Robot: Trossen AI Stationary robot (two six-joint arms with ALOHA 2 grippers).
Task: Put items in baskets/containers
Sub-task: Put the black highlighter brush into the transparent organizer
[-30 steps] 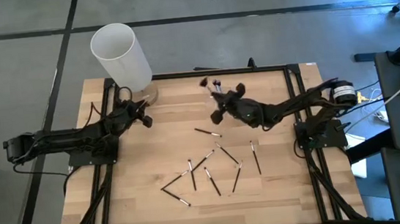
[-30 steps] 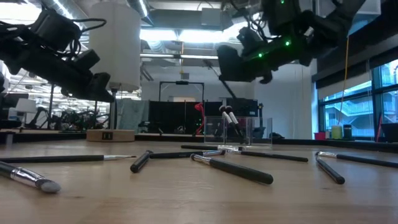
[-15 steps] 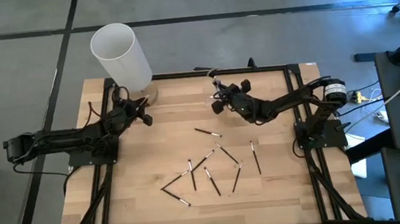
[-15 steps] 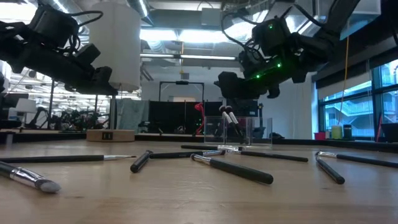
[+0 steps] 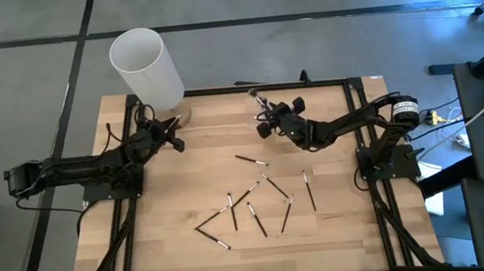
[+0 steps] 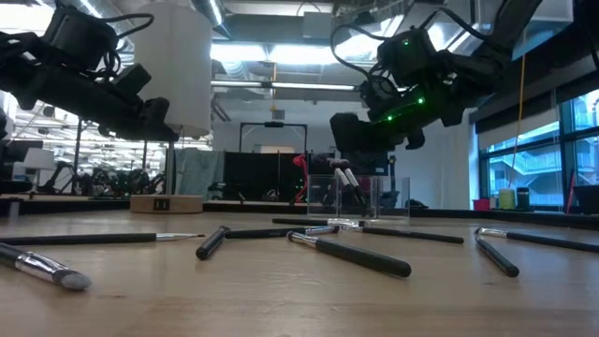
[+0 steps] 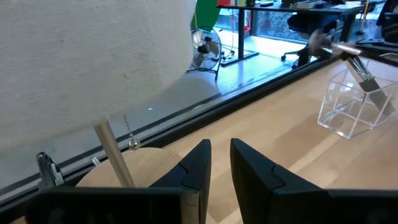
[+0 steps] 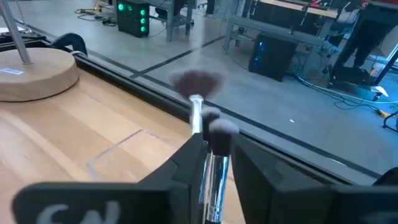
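Several black-handled makeup brushes (image 5: 253, 201) lie flat, scattered over the middle and near part of the table. The clear organizer (image 6: 356, 198) stands near the far edge, with two brushes (image 6: 344, 176) leaning in it, heads up. My right gripper (image 5: 263, 117) hovers just above and beside the organizer, part open, having let go of another makeup brush (image 8: 212, 168). My left gripper (image 5: 169, 138) waits in the air by the foot of the white cylinder (image 5: 142, 65), its fingers (image 7: 200, 163) a narrow gap apart and empty. My right gripper has opened and let go of the makeup brush. The fingers lie along the brush, and its dark brown head (image 8: 222, 130) sticks out past the fingertips toward the far edge. The brush is lifted clear of the table.
A tall white cylinder and a round wooden base (image 7: 143, 168) stand at the far left corner, next to my left gripper. A dark frame rail (image 5: 308, 83) runs along the far edge behind the organizer. Bare wood (image 5: 169, 205) lies left of the scattered brushes.
My right gripper has moved a little toward the far edge and a little down, near the organizer, carrying the brush. Most of that happened in the first half second, and it has since nearly stopped.
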